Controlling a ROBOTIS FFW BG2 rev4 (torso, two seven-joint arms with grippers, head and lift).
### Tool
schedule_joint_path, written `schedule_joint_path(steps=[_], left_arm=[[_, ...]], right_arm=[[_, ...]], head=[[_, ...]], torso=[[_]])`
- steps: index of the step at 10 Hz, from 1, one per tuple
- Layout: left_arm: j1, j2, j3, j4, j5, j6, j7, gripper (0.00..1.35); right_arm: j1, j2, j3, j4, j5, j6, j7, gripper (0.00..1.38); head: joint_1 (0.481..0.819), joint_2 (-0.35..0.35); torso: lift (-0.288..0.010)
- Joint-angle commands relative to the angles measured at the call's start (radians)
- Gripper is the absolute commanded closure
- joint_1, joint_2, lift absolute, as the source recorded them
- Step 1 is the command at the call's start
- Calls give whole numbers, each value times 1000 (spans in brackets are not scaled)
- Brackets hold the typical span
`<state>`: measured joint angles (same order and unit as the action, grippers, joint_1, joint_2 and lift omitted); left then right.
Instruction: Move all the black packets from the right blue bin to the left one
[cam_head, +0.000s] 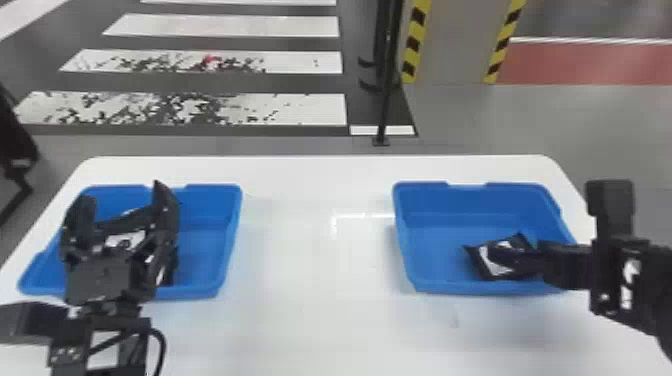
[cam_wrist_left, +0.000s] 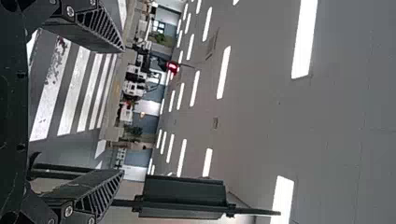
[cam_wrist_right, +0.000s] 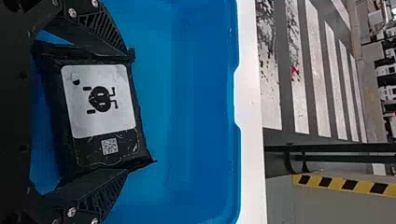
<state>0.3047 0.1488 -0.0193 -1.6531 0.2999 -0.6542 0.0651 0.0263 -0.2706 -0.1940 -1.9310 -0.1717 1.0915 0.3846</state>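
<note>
1. My right gripper (cam_head: 511, 254) reaches into the right blue bin (cam_head: 422, 212), its fingers apart around a black packet (cam_wrist_right: 100, 100); whether they press on it, I cannot tell.
2. Between those fingers, the packet presents a white label with a dark printed figure and a small square code to my wrist camera, one corner poking out past the fingertips.
3. The blue bin walls surround my right fingertips and the packet, with bare blue bin floor ahead of them and to their left.
4. Well apart to the left, my left gripper (cam_head: 121, 205) hangs above the left blue bin (cam_head: 210, 205), fingers spread with nothing between them.
5. Behind and beside my left fingers, partly hidden by them, dark, white-marked shapes (cam_head: 125, 241) show in that bin; I cannot count them.
6. Outside both sets of fingers, a white table (cam_head: 310, 280) carries the two bins, a broad stretch of it between them.
7. Beyond my fingertips and the table's far edge, white stripes (cam_head: 225, 25) cross the dark floor, a black pole (cam_head: 387, 90) stands near a grey panel (cam_head: 452, 45) edged in yellow-and-black tape, and a red floor patch (cam_head: 590, 62) lies farther right.
</note>
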Motion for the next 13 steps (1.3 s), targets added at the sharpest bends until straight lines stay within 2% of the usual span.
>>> schedule_joint_path(steps=[1,6,7,8,11,13], left_arm=[[2,0,5,0,-1,1,1,140],[7,0,15,0,-1,1,-1,140],[9,0,15,0,-1,1,1,140],[12,0,19,0,-3,9,-1,140],[17,-5,27,3,-7,11,1,140],[17,-5,27,3,-7,11,1,140]], right_arm=[[-29,-10,23,35,10,18,7,140],[-100,-25,56,160,30,77,50,171],[-105,-27,58,165,34,89,50,625],[-97,-24,54,170,2,72,42,1202],[-90,-19,48,180,-40,15,42,1200],[-85,-15,48,214,-88,-63,42,1202]], head=[[695,-17],[695,-2],[695,-3],[695,-4],[695,8],[695,17]], torso=[[-168],[-168],[-168],[-168],[-168],[-168]])
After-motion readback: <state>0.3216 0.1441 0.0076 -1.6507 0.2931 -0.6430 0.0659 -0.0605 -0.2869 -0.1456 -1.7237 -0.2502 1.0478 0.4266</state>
